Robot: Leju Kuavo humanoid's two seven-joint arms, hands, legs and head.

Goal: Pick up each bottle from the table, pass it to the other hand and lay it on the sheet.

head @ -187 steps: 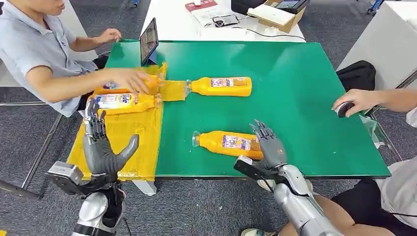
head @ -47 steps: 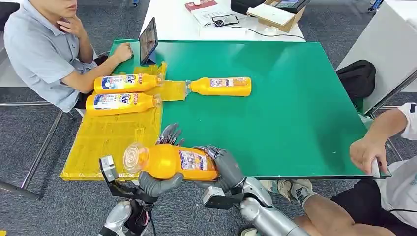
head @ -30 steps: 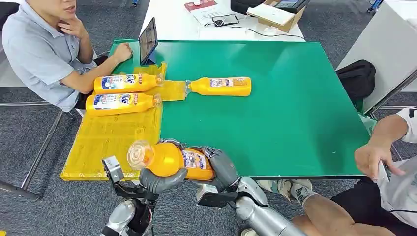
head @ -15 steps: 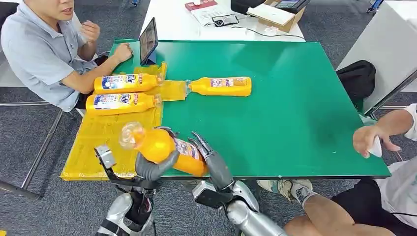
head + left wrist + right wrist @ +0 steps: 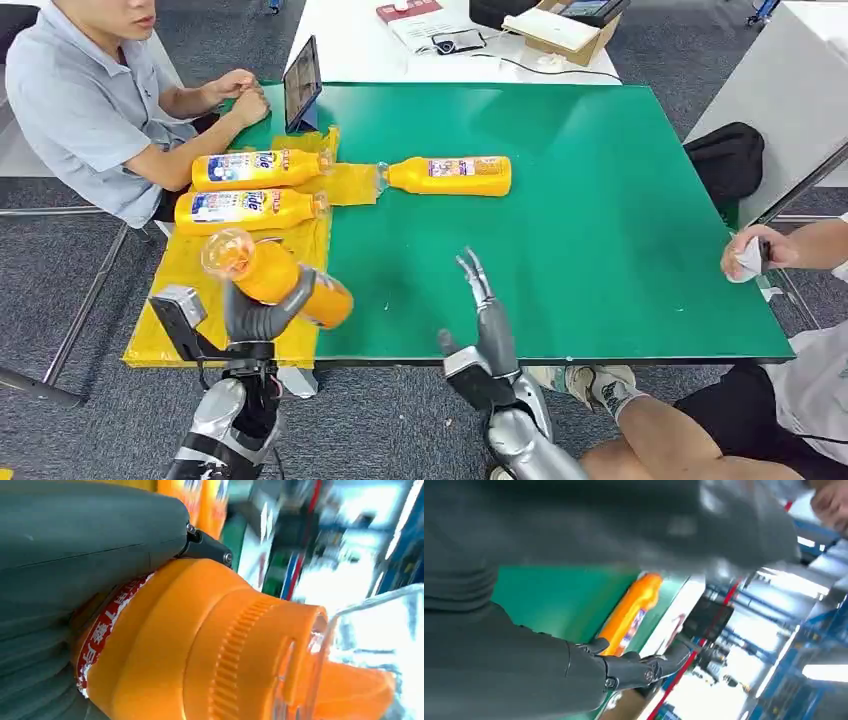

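My left hand (image 5: 258,312) grips an orange bottle (image 5: 275,275) with a clear cap, tilted, above the near edge of the yellow sheet (image 5: 230,270). The left wrist view shows that bottle's orange neck and cap (image 5: 240,650) close up, with my hand (image 5: 75,555) wrapped around its body. My right hand (image 5: 487,320) stands open with fingers up, over the table's near edge and apart from the bottle. Two orange bottles (image 5: 260,169) (image 5: 247,211) lie on the sheet. Another orange bottle (image 5: 448,176) lies on the green table (image 5: 600,250), also seen as a bottle (image 5: 631,611) past my right hand (image 5: 549,645).
A person sits at the far left with hands (image 5: 240,95) by a tablet (image 5: 302,83). Another person's hand (image 5: 755,252) holds something white at the right edge. A white table (image 5: 450,45) with boxes stands behind. A black bag (image 5: 728,152) lies on the floor right.
My right hand has let go of the bottle and drawn off to the right, open. My left hand has carried the bottle leftward over the sheet.
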